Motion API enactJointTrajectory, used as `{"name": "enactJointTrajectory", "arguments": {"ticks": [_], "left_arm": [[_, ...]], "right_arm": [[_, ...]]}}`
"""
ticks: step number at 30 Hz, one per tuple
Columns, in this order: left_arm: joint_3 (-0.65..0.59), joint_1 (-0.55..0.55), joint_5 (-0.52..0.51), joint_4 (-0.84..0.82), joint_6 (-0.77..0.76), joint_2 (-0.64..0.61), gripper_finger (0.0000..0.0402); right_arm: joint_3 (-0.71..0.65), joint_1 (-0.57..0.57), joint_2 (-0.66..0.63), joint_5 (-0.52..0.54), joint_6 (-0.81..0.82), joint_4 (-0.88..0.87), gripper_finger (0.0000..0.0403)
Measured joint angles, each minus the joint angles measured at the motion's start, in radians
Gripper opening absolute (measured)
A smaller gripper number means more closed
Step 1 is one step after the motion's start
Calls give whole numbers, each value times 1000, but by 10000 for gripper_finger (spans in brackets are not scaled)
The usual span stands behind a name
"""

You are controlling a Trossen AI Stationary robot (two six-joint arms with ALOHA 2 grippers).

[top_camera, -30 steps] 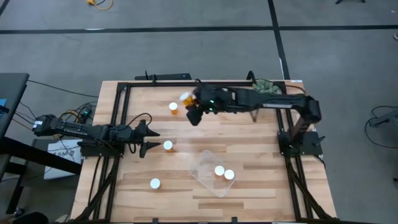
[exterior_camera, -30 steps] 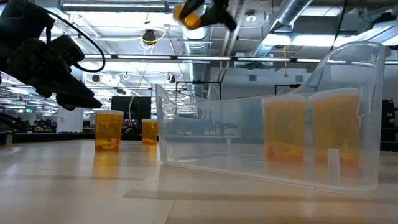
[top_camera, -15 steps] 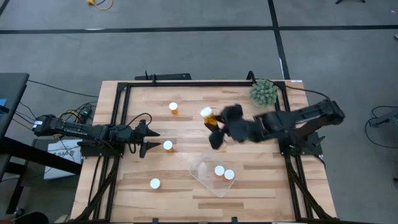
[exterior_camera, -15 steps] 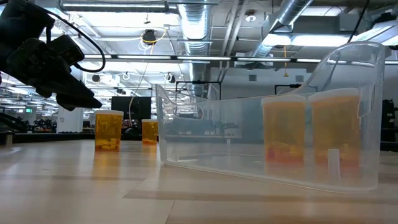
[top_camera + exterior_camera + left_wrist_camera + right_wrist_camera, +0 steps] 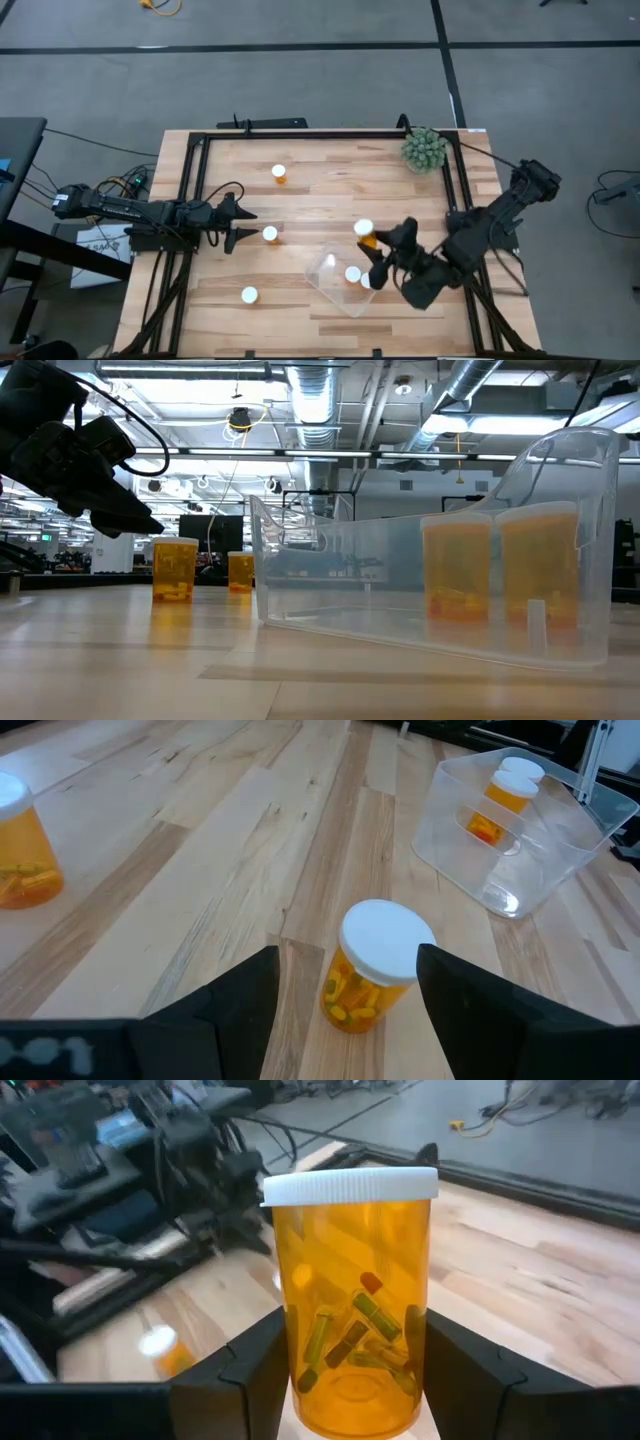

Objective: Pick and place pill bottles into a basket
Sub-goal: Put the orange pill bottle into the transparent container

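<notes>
Gripping a pill bottle (image 5: 365, 234) over the basket (image 5: 327, 270) rim, right fingers (image 5: 383, 252); left fingers (image 5: 238, 224) spread, empty

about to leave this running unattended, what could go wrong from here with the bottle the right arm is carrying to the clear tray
The right gripper holds an orange white-capped pill bottle beside the clear plastic basket's rim; released early, it could land outside. Two capped orange bottles already stand inside, so the new one may topple them. The light basket could slide if bumped.

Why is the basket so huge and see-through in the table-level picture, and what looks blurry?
Low view: the basket sits close to the camera, so it looms; ceiling lights shine through its clear wall. Right wrist view: the held bottle is sharp, the room behind soft.
</notes>
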Motion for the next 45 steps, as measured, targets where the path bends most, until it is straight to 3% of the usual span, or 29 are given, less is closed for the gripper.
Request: {"name": "enactJointTrajectory", "arguments": {"ticks": [12, 25, 33, 45], "left_arm": [[0, 0, 0, 0, 0, 0, 226], [0, 0, 0, 0, 0, 0, 226], [0, 0, 0, 0, 0, 0, 226], [0, 0, 0, 0, 0, 0, 226]], "right_arm": [[-279, 31, 170, 49, -53, 499, 183], [-309, -19, 397, -5, -414, 1217, 184], [-308, -73, 492, -3, -433, 1354, 183], [-305, -93, 510, -11, -493, 1354, 191]]}}
